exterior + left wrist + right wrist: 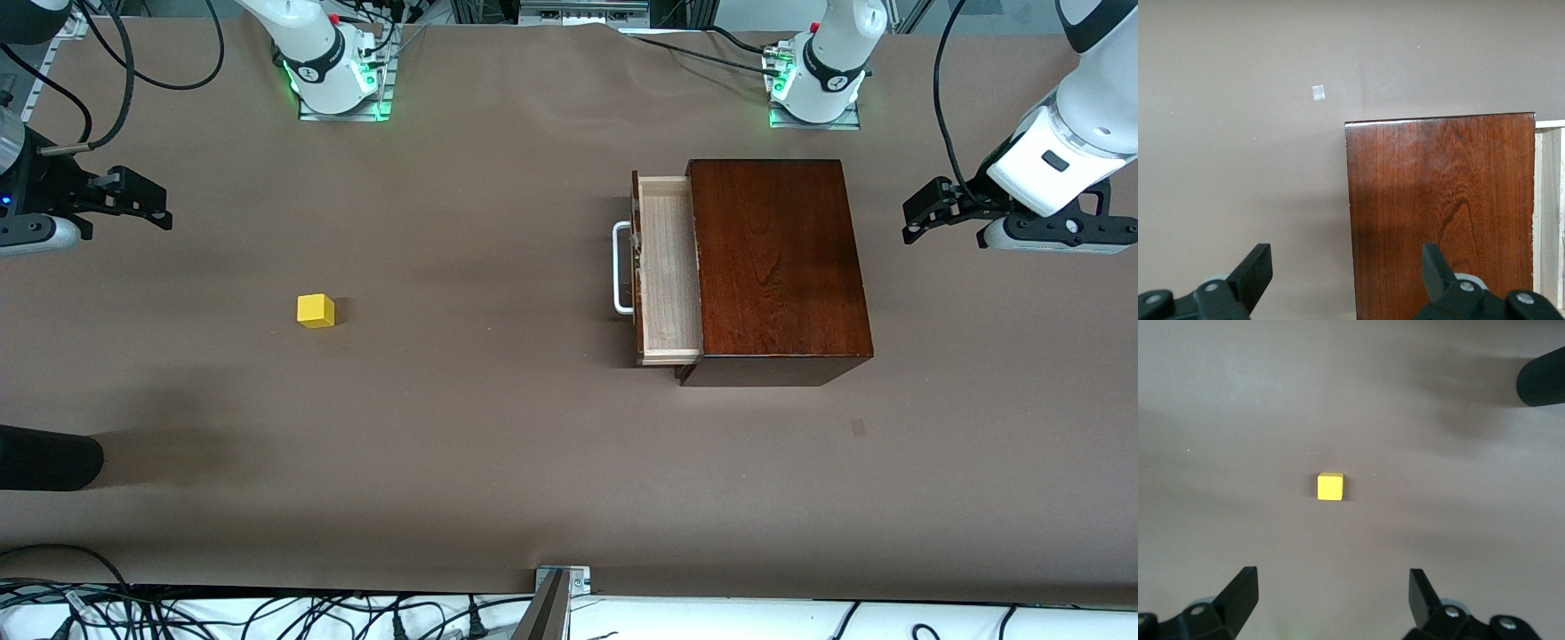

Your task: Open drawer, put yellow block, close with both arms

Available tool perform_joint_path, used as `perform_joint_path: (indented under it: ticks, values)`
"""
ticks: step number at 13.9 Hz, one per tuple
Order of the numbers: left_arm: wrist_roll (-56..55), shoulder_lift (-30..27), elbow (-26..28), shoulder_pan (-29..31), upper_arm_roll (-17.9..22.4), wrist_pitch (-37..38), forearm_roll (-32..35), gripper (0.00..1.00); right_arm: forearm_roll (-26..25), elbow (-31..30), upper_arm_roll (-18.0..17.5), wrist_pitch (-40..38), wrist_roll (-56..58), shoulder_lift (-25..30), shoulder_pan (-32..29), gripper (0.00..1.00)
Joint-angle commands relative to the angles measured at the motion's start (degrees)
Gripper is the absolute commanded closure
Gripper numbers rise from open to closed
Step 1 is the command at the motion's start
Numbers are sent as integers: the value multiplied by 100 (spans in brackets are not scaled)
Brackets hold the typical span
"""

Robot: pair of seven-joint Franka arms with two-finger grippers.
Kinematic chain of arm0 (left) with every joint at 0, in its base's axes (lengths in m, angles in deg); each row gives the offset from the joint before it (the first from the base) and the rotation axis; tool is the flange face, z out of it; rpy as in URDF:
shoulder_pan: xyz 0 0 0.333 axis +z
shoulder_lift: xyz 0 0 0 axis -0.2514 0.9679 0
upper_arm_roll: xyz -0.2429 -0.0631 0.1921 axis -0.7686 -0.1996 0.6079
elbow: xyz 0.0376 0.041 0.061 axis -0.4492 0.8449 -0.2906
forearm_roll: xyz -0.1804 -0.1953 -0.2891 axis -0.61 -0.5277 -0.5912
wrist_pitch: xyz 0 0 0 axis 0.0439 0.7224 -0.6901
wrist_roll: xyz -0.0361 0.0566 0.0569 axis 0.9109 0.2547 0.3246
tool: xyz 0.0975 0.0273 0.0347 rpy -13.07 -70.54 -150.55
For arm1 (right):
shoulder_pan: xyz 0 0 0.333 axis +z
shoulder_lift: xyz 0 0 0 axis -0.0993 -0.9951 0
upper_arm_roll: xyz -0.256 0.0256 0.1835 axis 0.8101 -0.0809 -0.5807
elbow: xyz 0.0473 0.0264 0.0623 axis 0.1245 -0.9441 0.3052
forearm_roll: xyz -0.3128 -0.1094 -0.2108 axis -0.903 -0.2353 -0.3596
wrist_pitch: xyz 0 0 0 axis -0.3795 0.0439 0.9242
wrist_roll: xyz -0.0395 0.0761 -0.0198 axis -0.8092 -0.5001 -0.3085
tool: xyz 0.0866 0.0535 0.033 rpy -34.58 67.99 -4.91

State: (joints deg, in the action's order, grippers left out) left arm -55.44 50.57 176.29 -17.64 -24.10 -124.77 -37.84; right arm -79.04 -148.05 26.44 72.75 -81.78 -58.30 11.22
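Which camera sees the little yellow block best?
The right wrist view: the yellow block sits alone mid-picture on bare table, framed by the open right gripper. The front view shows the block smaller, toward the right arm's end of the table. The left wrist view shows none of it.

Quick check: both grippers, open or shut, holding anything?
Left gripper: open, empty, over the glossy dark mahogany box.
Right gripper: open, empty, above the small yellow cube.

The drawer (667,271), pale-wood tray with white handle, stood partly pulled out of its mahogany box (778,267). The yellow block (316,311) lay well apart, toward the right arm's end.
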Motion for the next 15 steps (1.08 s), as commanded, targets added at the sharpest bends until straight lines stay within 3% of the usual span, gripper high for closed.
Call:
perform_joint_path:
  ticks: [1, 12, 14, 15]
  values:
    - [103, -82, -26, 18, -27, 111, 40, 0, 63, 66, 6, -67, -5, 2, -24, 0]
    - [129, 15, -184, 18, -53, 234, 48, 0, 106, 49, -38, -119, -23, 11, 28, 0]
    - [120, 15, -211, 0, -62, 234, 40, 0, 72, 66, -47, -233, 109, -698, 160, 0]
    - [120, 32, -219, 0, -62, 243, 40, 0, 45, 49, -38, -268, 109, -727, 230, 0]
